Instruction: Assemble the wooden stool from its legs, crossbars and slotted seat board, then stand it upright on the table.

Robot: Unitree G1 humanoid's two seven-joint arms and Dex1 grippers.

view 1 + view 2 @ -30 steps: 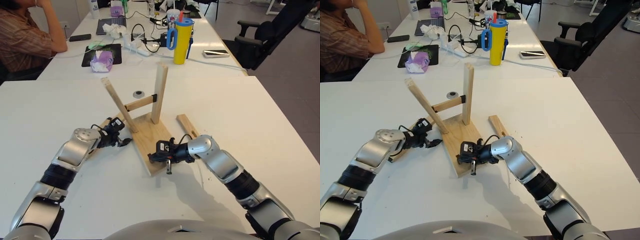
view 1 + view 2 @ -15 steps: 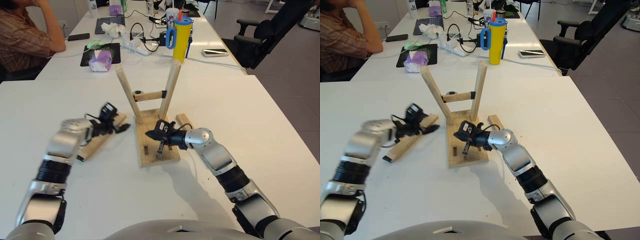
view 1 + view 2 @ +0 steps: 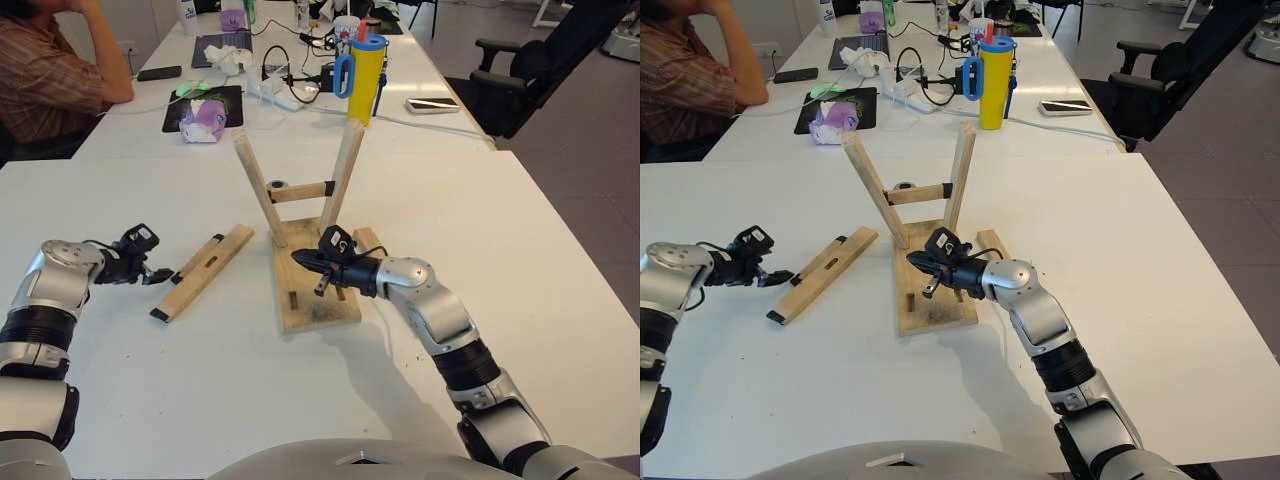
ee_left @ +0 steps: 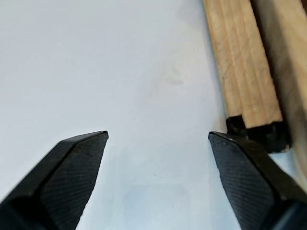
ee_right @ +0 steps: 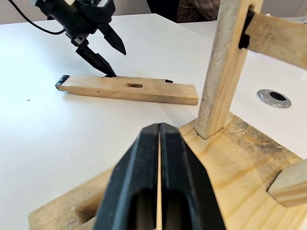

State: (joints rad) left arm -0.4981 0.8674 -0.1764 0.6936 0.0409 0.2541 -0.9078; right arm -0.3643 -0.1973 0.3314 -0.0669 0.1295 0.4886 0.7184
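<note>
On the table beside the loose leg (image 3: 205,270), the left gripper (image 4: 158,136) stands wide open and empty; it should take the leg at its middle. The right gripper (image 5: 159,127) is closed on nothing.

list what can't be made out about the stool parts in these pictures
Wooden piece: head views, mostly hidden behind the right gripper.
Seat board: any slots under the right gripper are covered.
Loose leg: left wrist view, cut off by the picture's edge beside the left gripper.

Silver arm shells (image 3: 420,300), black ribbed sleeves (image 3: 462,362) (thin wrist cables (image 3: 100,243), seemingly), black wedge-shaped end effector fingers (image 4: 72,167).
</note>
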